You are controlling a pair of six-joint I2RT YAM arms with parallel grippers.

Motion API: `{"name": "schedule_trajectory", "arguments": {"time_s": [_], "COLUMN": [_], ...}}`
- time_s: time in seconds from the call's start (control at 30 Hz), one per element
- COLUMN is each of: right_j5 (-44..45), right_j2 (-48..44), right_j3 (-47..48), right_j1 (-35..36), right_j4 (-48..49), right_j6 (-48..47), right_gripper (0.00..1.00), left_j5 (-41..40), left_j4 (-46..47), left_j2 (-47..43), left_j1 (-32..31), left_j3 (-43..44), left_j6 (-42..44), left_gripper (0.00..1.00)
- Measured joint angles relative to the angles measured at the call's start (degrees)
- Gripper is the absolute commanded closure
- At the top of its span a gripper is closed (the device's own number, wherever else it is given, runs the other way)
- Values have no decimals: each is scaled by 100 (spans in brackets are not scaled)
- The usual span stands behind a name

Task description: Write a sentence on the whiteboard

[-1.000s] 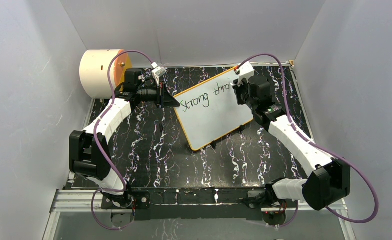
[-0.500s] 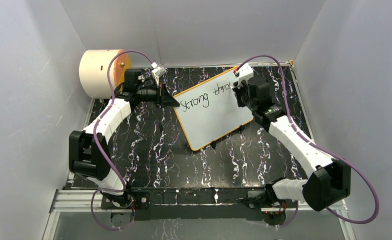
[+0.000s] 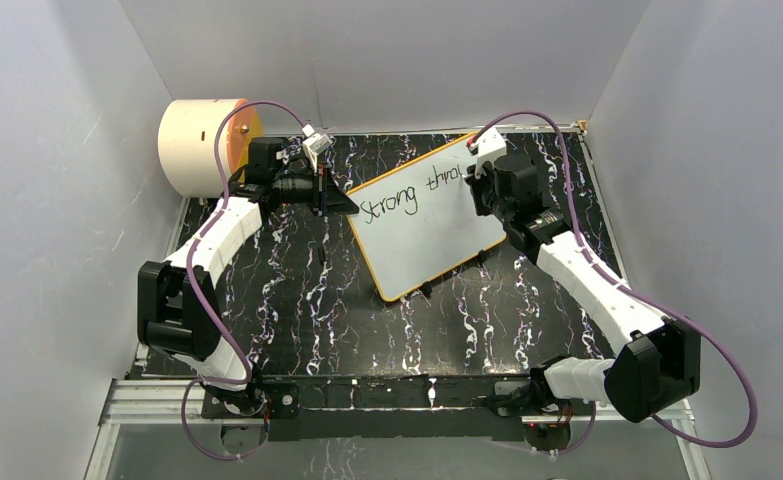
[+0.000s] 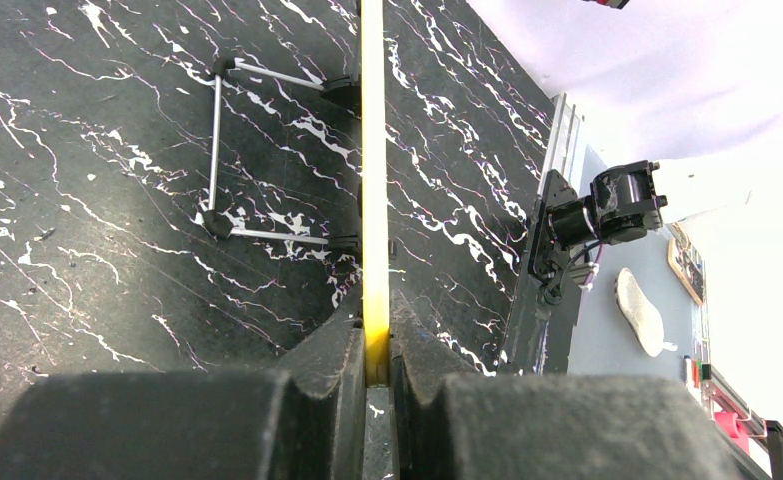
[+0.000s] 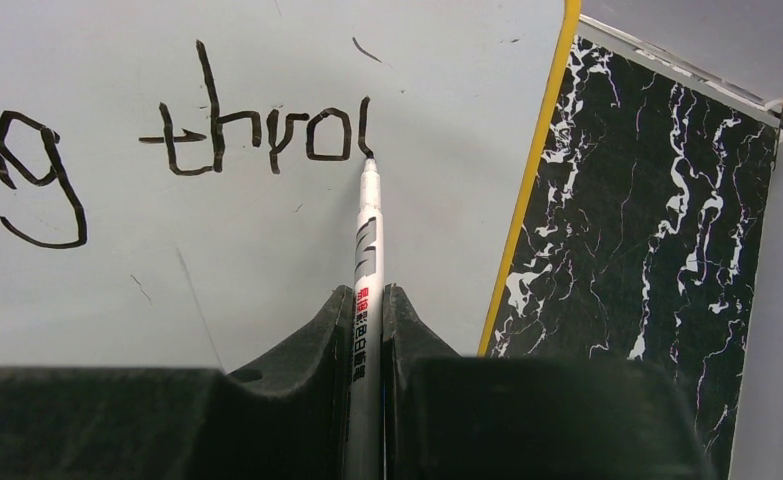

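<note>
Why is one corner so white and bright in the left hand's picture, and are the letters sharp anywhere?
Left wrist view: strong light washes out the upper right, though the whiteboard edge is sharp. Right wrist view: even light, crisp letters and marker, dark soft-edged fingers up close. Top view: soft light, the letters small but readable.

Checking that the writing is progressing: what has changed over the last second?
The right gripper, shut on the marker, shifted slightly down the whiteboard, and a new stroke appeared after "thro". The left gripper stayed clamped on the whiteboard's yellow edge. The whiteboard and the cream cylinder did not move.
</note>
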Motion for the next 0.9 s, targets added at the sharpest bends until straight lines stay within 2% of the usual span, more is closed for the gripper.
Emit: {"name": "schedule_trajectory", "arguments": {"time_s": [0.9], "right_j5": [61], "right_j2": [13], "right_j3": [-4], "right_j1": [-109], "right_j4": [337], "right_j6": [-4], "right_gripper": [100], "left_j5": [2], "left_j4": [2], "left_j2": [0], "left_j1": [0], "left_j3": [0], "left_j6": [2], "left_gripper": [100]}}
